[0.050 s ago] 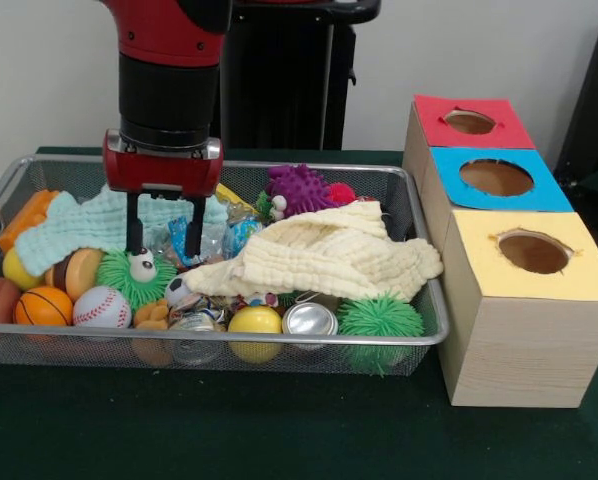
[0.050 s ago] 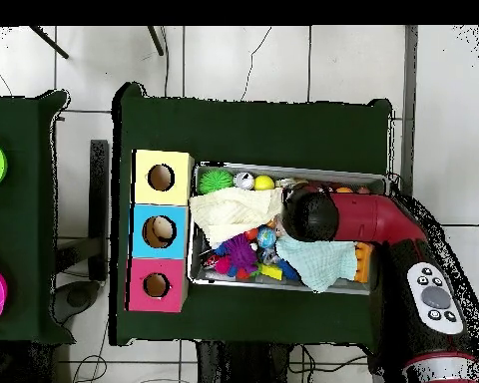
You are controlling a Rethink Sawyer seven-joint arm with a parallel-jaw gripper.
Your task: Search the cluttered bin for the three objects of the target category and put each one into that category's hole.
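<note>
We see the gripper (image 1: 165, 238) inside the wire bin (image 1: 419, 260), fingers parted, empty, just above the green spiky toy (image 1: 129, 275); three-hole box (image 1: 509, 260) sits beside the bin.

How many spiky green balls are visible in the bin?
2: one with googly eyes under the gripper, one at the bin's front corner nearest the boxes. The yellow cloth may hide more.
</note>
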